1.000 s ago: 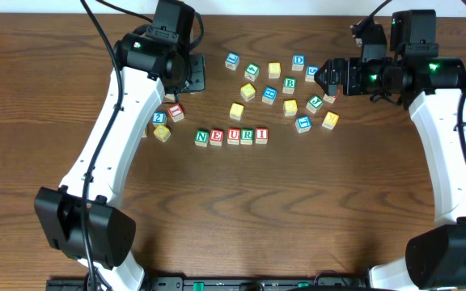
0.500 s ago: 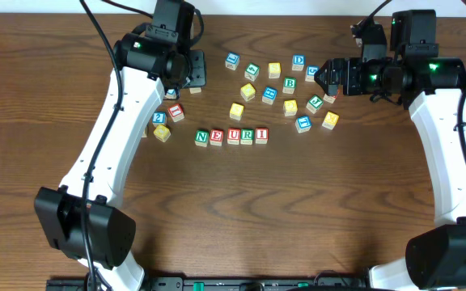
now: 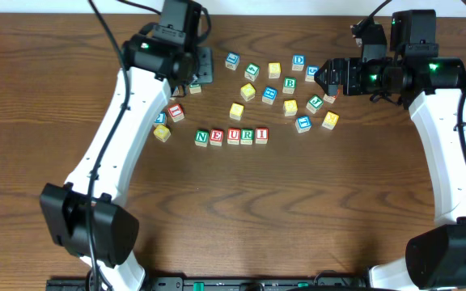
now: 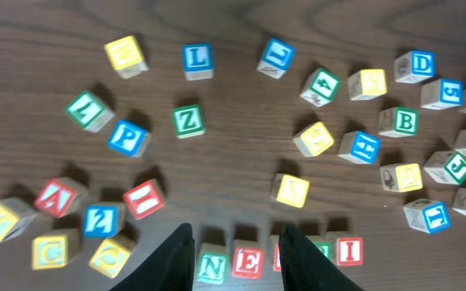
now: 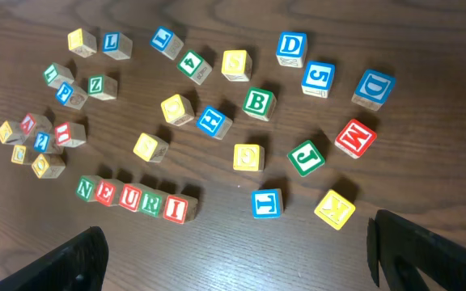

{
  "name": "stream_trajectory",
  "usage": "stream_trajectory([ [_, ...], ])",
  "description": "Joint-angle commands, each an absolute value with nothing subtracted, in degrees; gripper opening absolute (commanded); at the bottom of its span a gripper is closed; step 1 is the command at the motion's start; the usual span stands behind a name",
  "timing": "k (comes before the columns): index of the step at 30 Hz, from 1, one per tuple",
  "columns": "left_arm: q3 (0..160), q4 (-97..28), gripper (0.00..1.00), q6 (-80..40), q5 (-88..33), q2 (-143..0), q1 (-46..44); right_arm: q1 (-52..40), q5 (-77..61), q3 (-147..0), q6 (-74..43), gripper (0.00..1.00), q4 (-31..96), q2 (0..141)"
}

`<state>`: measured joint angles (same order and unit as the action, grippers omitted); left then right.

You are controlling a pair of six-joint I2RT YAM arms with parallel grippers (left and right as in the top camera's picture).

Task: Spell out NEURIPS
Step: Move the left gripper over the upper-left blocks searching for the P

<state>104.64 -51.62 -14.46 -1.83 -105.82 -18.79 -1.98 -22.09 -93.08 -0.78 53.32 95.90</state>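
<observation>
A row of cubes reading N [image 3: 201, 137], E, U, R, I [image 3: 262, 134] lies at the table's middle, also seen as the row [image 5: 132, 196] in the right wrist view. My left gripper [image 3: 202, 68] hangs high behind it; its fingers stand apart with nothing between them, and N [image 4: 212, 265] and E [image 4: 247, 262] show far below the left gripper [image 4: 235, 230]. A blue P cube [image 4: 128, 137] lies loose left of the row. A yellow cube [image 5: 235, 63] that seems to read S sits further back. My right gripper [image 3: 324, 78] is wide open and empty over the right cluster.
Loose cubes ring the row: Z [image 4: 188, 120], L [image 4: 196, 58], green B [image 5: 258, 103], blue D [image 5: 291, 47], red M [image 5: 355, 137], yellow K [image 5: 334, 208]. A small pile [image 3: 167, 123] lies left of the row, partly under the left arm. Bare wood spreads in front.
The left arm has shifted a little back and to the right, its gripper now nearer the table's far edge. The right arm and all the cubes have stayed put.
</observation>
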Motion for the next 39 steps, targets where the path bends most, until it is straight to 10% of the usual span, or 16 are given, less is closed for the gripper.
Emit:
stream_trajectory([
  [1, 105.1, -50.6, 0.34, -13.3, -2.2, -108.3, -20.0, -1.6, -22.0, -94.0, -0.1, 0.99, 53.4, 95.9],
  [39, 106.4, -62.3, 0.42, -8.5, -2.0, -101.8, -8.7, -1.6, -22.0, -94.0, -0.1, 0.99, 53.2, 95.9],
])
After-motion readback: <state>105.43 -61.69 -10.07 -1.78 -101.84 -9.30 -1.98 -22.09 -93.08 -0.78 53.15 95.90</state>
